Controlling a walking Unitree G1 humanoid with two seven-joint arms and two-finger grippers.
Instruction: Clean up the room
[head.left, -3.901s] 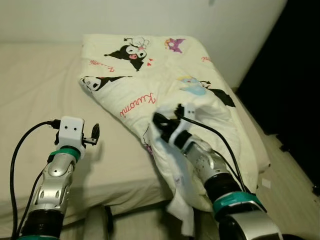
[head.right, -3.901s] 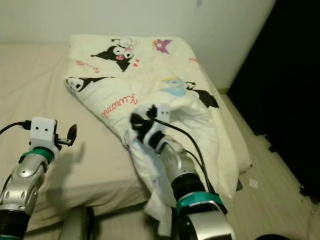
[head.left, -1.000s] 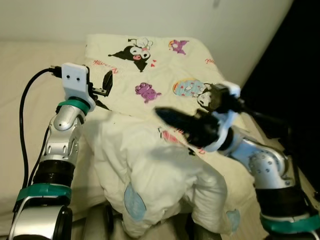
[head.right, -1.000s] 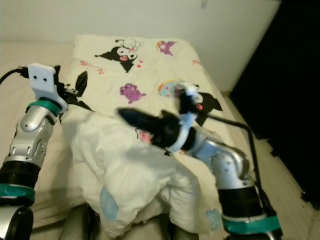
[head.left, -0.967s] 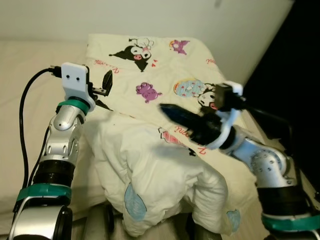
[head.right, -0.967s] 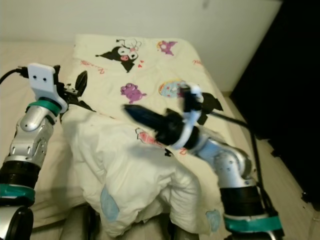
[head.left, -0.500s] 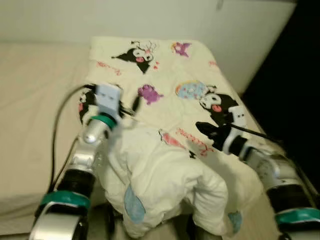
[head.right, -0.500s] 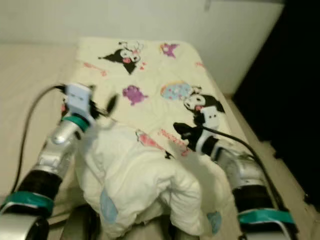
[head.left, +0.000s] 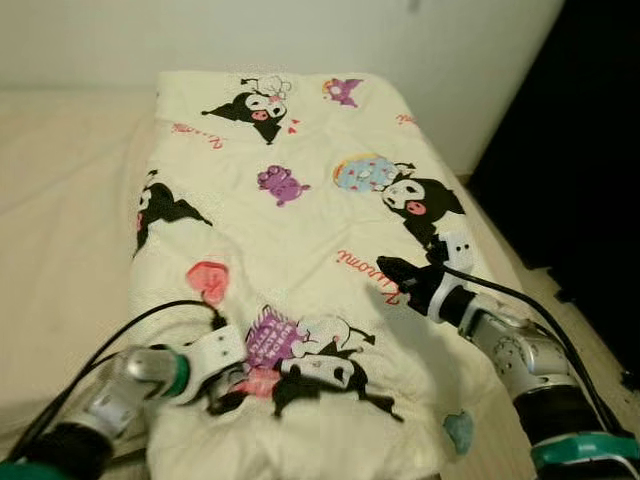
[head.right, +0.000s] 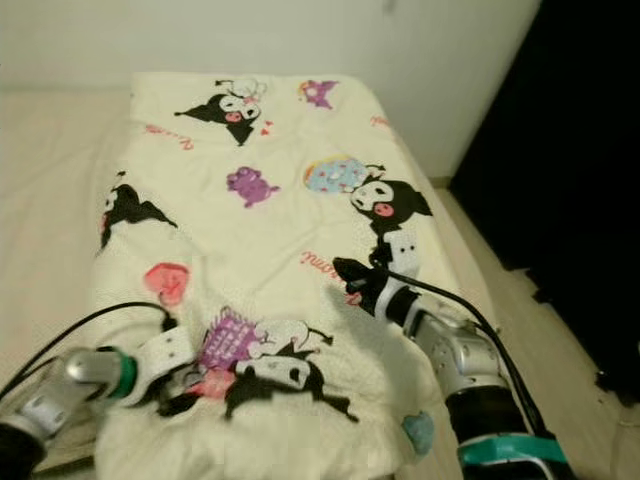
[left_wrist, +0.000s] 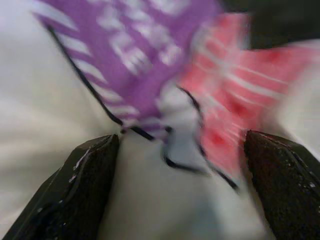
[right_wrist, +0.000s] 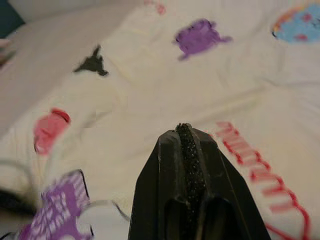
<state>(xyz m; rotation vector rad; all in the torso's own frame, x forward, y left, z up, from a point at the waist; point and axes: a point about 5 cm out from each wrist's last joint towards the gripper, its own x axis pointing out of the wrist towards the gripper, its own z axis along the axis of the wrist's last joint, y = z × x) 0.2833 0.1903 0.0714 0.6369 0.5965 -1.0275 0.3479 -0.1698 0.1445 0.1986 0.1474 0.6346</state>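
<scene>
The bunched blanket (head.left: 300, 260) now lies mostly spread flat along the bed's (head.left: 60, 210) right edge. The left hand (head.left: 235, 375), fingers apart, seemingly presses its near end; the right hand (head.left: 392, 272) hovers closed and empty, so the spreading looks nearly finished.

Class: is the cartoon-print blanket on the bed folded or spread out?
Spread out: the blanket lies mostly flat, its cartoon prints showing all along the bed.

The cream cartoon-printed quilt (head.left: 290, 230), earlier bunched, now lies mostly spread flat (near edge still rumpled); left gripper (head.left: 243, 378) has dropped onto it, right gripper (head.left: 392, 273) has lowered, fingers pressed together.
</scene>
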